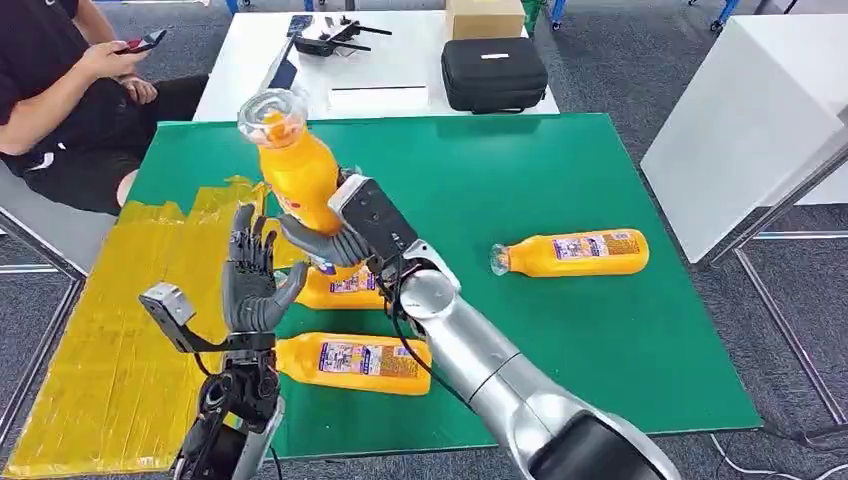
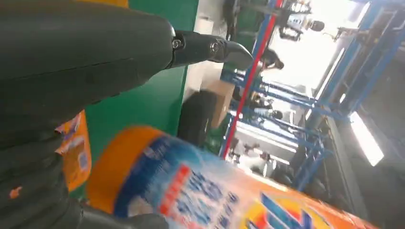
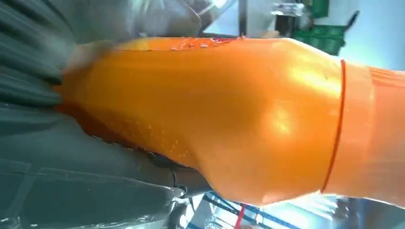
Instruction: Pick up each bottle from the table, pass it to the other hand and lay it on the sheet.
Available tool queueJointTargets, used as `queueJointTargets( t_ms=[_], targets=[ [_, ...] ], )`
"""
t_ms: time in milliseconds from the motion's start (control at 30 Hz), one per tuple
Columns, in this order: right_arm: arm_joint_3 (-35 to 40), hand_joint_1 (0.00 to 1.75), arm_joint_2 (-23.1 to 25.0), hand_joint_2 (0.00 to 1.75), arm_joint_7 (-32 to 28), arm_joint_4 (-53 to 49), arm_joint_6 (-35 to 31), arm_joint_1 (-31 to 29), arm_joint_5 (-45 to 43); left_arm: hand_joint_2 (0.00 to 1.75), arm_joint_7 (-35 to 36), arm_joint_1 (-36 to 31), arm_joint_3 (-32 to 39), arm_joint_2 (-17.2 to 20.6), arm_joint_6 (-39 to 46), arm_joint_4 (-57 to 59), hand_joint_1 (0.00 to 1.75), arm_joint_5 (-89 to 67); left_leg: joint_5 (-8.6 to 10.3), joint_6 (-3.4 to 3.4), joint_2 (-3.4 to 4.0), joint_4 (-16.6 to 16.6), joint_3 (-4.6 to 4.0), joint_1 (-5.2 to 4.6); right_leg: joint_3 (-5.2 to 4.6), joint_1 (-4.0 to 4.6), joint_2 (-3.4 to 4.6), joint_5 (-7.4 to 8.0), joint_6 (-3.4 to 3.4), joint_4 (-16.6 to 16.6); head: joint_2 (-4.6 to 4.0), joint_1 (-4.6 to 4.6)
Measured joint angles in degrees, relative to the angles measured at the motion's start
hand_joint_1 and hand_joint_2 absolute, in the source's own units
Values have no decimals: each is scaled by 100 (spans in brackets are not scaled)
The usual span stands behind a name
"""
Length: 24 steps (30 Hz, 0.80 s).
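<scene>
**Over the green table: bottle held up for the handover**

Above the near left part of the green table (image 1: 600, 330), the right hand (image 1: 335, 240) grips an orange bottle (image 1: 297, 170) round its lower body, neck up and tilted a little toward the left. Held that high and clear of the table, the bottle offers its body to the other hand; this looks like the pass itself, not yet made. The left hand (image 1: 252, 275) stands just beside it, palm toward the bottle, fingers spread and upright, holding nothing (the left wrist view has the bottle's blue-and-red label (image 2: 200, 191) close before the palm, but whether they touch I cannot tell).

Three more bottles lie on their sides on the green: one (image 1: 352, 361) near the front edge, one (image 1: 340, 285) partly hidden behind the right wrist, one (image 1: 575, 253) well apart to the right. None of them rests on the yellow sheet (image 1: 110, 350), which covers the table's left end and looks creased, so a laid bottle may roll little.

Beyond stands a white table (image 1: 400, 60) with a black case (image 1: 494, 73) and a cardboard box (image 1: 484, 17). A seated person (image 1: 60, 90) at far left holds a phone. Grey carpet floor.
</scene>
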Motion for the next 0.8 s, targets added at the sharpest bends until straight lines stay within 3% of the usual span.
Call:
queueJointTargets(
  t_ms=[800],
  targets=[
    [957, 175, 4, 175, 260, 212, -304, -353, -822, 175, 72, 339, -520, 11, 297, -516, 0, 260, 1, 0, -1, 0, -2, -1, -1, -1, 0, 1, 0, 0, 0, -2]
  ],
)
